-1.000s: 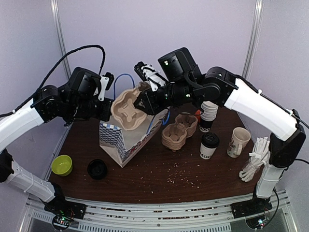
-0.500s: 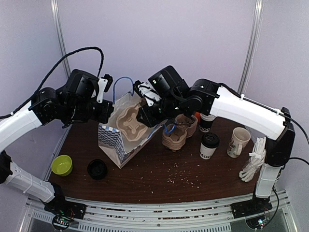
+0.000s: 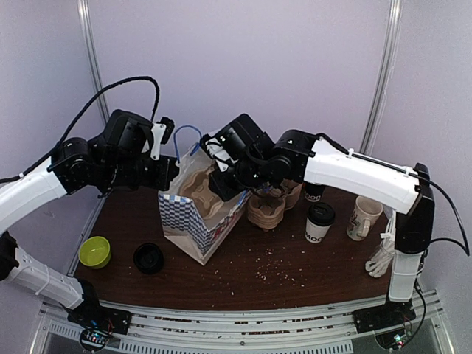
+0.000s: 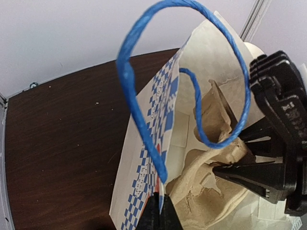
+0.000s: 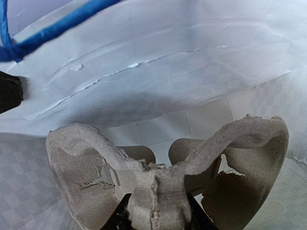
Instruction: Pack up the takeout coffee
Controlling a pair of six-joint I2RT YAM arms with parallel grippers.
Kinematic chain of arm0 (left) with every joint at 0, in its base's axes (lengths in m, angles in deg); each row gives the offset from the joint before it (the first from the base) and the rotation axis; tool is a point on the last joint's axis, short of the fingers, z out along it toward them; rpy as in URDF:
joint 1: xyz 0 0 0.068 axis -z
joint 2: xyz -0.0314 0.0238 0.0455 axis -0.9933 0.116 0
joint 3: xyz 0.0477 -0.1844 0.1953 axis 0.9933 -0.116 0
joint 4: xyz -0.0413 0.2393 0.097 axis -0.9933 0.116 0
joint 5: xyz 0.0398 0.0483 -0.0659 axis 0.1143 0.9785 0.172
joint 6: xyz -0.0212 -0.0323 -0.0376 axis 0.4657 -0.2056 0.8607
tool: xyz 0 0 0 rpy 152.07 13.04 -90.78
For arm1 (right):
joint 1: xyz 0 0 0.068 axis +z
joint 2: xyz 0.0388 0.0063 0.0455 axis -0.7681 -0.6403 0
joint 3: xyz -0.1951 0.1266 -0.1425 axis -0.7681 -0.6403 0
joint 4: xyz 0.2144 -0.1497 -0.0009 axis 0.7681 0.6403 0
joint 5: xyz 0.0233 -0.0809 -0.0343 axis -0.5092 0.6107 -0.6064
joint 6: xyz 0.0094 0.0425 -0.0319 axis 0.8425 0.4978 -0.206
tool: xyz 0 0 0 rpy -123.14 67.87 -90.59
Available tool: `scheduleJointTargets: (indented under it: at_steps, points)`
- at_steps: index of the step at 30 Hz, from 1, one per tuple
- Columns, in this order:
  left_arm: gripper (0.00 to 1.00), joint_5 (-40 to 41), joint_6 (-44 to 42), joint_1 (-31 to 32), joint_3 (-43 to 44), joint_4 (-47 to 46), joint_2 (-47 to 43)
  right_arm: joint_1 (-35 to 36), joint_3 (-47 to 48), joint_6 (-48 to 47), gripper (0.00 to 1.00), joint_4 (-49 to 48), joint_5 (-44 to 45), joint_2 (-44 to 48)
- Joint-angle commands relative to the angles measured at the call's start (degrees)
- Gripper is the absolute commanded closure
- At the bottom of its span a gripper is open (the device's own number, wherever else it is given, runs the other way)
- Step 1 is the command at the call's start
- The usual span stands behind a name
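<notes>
1. The right gripper (image 5: 156, 211) pinches a pulp cup carrier (image 5: 158, 158), low inside the paper bag (image 3: 188, 221)
2. The left gripper (image 4: 160, 216), pressed together, pinches the bag rim beside the blue handle (image 4: 126, 81)
3. The coffee cup (image 3: 319, 223) stands on the surface (image 3: 280, 258), right of the bag, not yet packed
4. I judge the bag mouth narrow; open surface lies in front

Closed jaws pinching paper bag (image 4: 146, 124) rim, pulp carrier (image 4: 211, 167) inside
</notes>
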Motion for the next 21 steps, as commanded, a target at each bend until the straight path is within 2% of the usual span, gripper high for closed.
scheduleJointTargets:
  at_steps: [1,15,18,21]
  points:
    - [1.00,-0.42,6.96,0.03,0.09,-4.15,-0.25,-0.14,-1.31,0.34,0.69,-2.72,1.53,0.99]
    - [1.00,-1.72,13.05,-1.17,-1.22,-4.46,1.91,-0.08,-15.12,1.08,0.69,-8.44,2.50,12.22]
    - [1.00,-2.48,12.73,-1.14,-0.93,-4.79,2.18,-0.16,-16.15,0.78,0.69,-8.87,2.22,12.68]
    - [1.00,-4.28,12.00,-1.18,-1.39,-6.67,1.64,-0.25,-13.13,-0.19,0.68,-6.65,1.33,10.39]
